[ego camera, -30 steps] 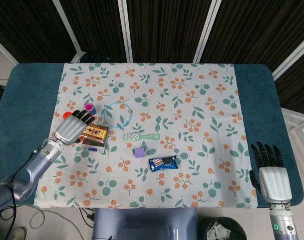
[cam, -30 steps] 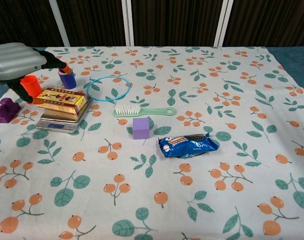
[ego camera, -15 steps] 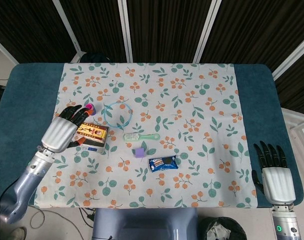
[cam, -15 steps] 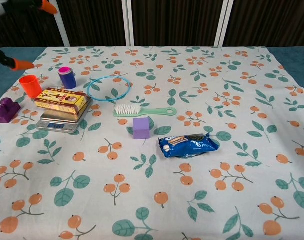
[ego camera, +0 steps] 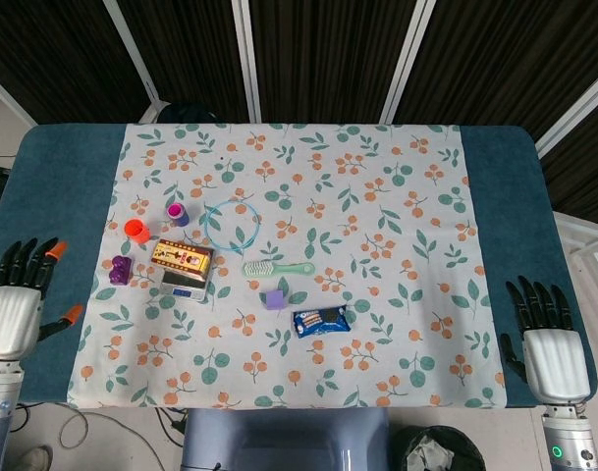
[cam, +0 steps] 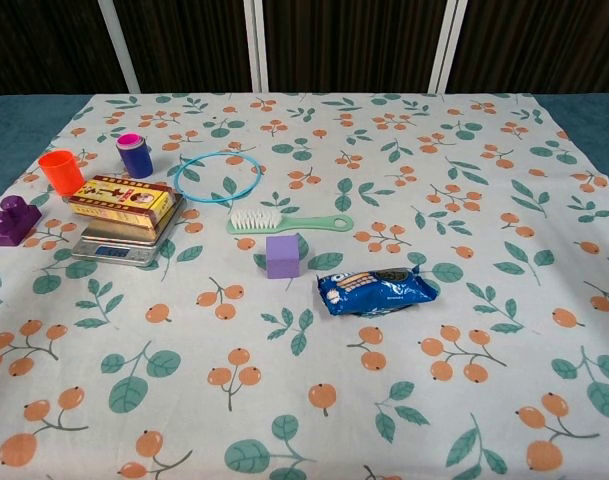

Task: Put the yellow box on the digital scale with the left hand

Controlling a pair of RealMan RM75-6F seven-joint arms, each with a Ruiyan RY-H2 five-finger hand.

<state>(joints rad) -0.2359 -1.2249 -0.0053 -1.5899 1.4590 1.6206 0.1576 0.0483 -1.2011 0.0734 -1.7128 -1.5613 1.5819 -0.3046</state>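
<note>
Rectangular yellow box (cam: 122, 200) atop flat digital scale (cam: 114, 243)

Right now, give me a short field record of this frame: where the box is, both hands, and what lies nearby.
box: yellow box lies on the digital scale
left hand: left hand off to the table's left edge, fingers apart, holding nothing
right hand: right hand at the table's right edge, fingers apart, empty
beside scale: orange cup, purple block
middle of cloth: brush, purple cube, blue snack pack
</note>
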